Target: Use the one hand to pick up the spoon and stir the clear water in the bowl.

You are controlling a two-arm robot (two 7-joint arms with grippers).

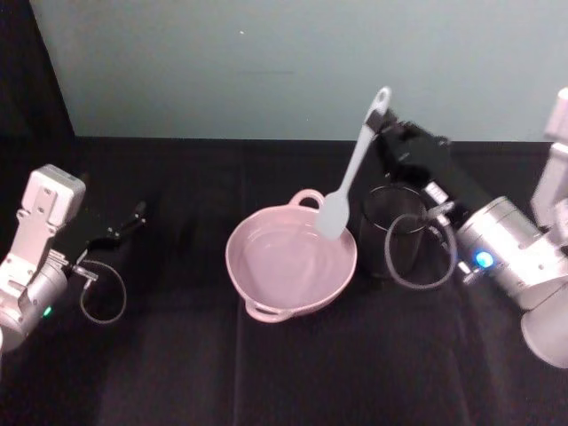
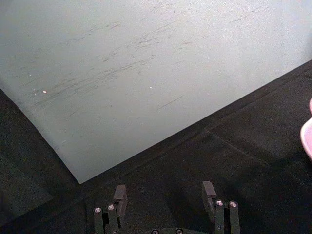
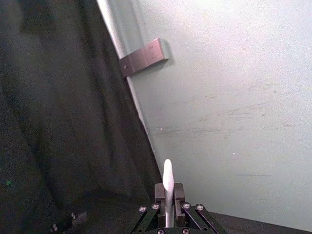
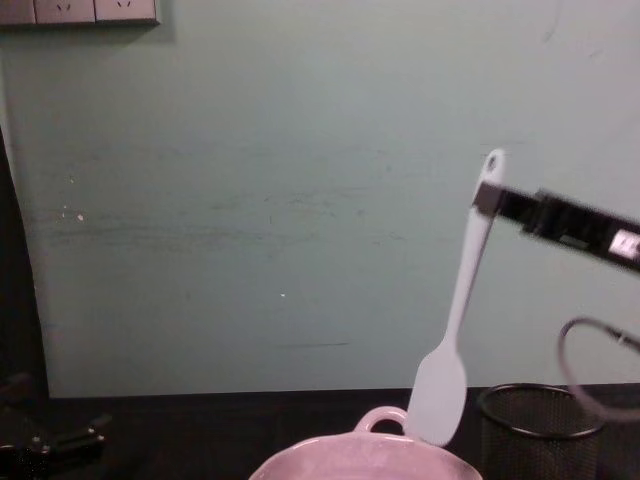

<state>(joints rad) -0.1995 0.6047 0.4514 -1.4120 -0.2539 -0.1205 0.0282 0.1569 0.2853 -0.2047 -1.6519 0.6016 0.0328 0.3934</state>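
1. The bowl (image 1: pixel 306 304) is nearest, wide and full of clear water. It looks heavy and could break, so do not bump its rim.
2. The left gripper (image 1: pixel 133 217) waits open, well apart on the left.
3. The cup (image 1: pixel 395 222) stands just beside the bowl, so stir small.
4. The spoon (image 1: pixel 355 169) looks light, stiff and smooth. Its flat end hangs over the bowl's far rim.
5. The right gripper (image 1: pixel 382 122) pinches the handle near the top, where the spoon may swing.

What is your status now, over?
Right gripper shut on spoon handle, paddle low over bowl. Left gripper open, parked left. Mesh cup stands beside bowl.
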